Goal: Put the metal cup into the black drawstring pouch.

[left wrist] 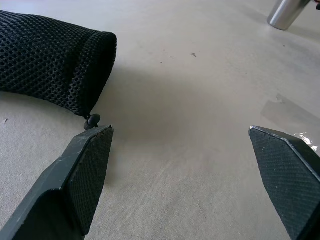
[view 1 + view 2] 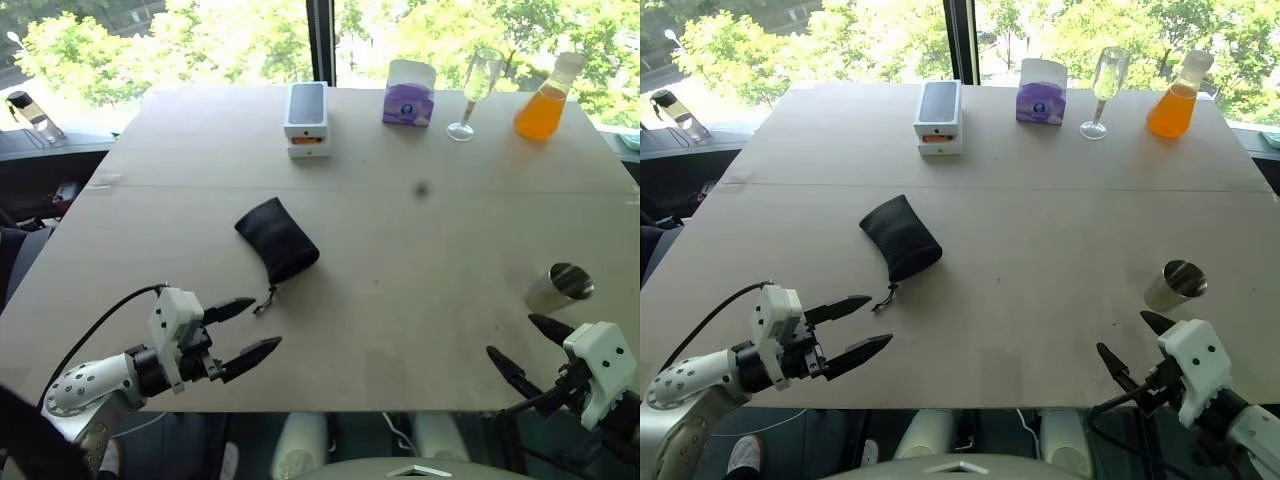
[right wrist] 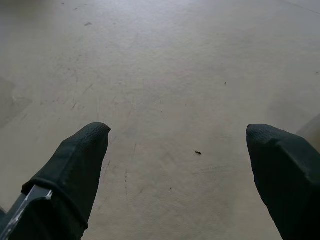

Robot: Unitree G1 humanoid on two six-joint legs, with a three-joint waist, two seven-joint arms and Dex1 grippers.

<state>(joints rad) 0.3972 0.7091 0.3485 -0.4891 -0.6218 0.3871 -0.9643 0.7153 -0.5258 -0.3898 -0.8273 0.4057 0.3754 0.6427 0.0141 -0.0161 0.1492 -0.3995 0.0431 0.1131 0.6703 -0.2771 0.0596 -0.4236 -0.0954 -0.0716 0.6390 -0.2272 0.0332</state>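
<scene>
Two grippers, both spread wide and both empty, hang over my near edge of the table (image 2: 400, 300). My right gripper (image 2: 530, 350) is the nearer one to the cup (image 2: 558, 287), which stands upright just beyond and slightly outboard of my right fingertips, not touching them. My left gripper (image 2: 245, 330) sits by the pouch (image 2: 277, 240); its cord end lies right beside my upper left finger. The pouch's long axis runs diagonally, mouth toward me and my left hand, closed end pointing away. I judge the right arm should take the cup, then carry it across to the pouch's mouth, well apart to my left.
</scene>
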